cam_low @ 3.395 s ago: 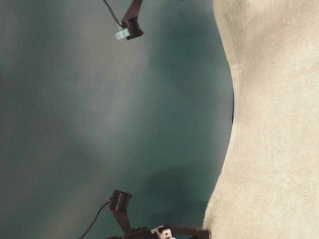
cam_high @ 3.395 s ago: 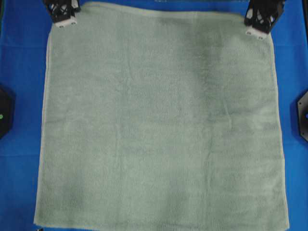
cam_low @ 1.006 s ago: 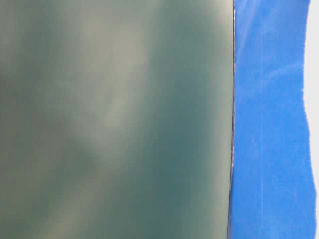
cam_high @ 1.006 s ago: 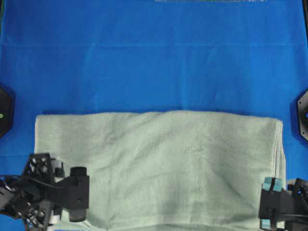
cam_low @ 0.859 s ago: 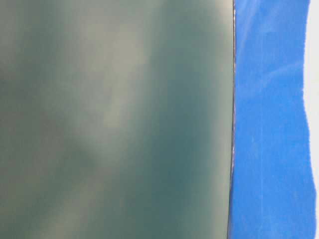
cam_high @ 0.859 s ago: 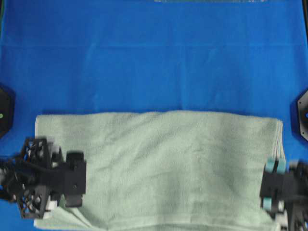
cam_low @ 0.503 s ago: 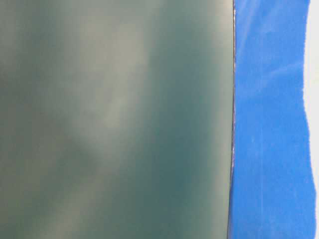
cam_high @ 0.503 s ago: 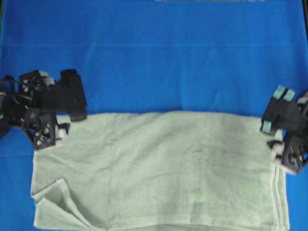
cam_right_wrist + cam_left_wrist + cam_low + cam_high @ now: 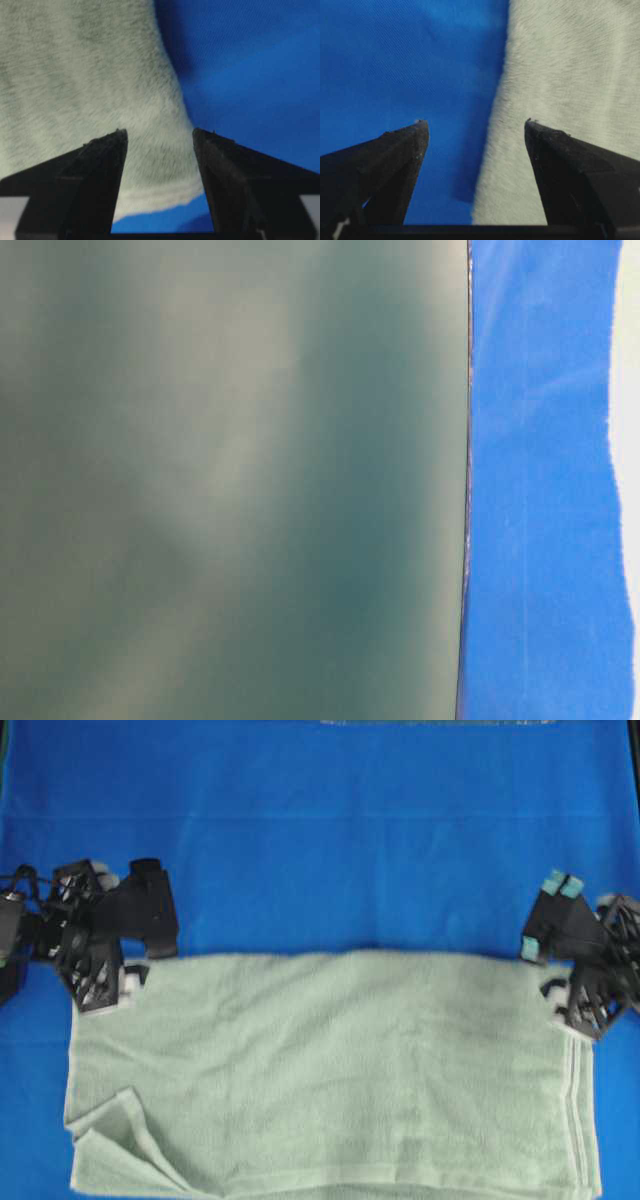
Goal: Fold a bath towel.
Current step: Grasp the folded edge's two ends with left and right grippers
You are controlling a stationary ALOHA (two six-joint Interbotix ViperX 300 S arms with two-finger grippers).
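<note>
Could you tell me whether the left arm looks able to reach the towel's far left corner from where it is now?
Probably yes: the left gripper, open, hovers at that corner of the bath towel, with nothing between them.

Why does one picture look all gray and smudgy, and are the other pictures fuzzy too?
Table-level view: mostly a blurry gray-green haze, with only the blue cloth sharp at the right. Overhead view: evenly lit, a little soft, and the bath towel is clear. Wrist views: the towel's fuzz looks streaky, and the dark jaws of the left gripper and right gripper stand open.
</note>
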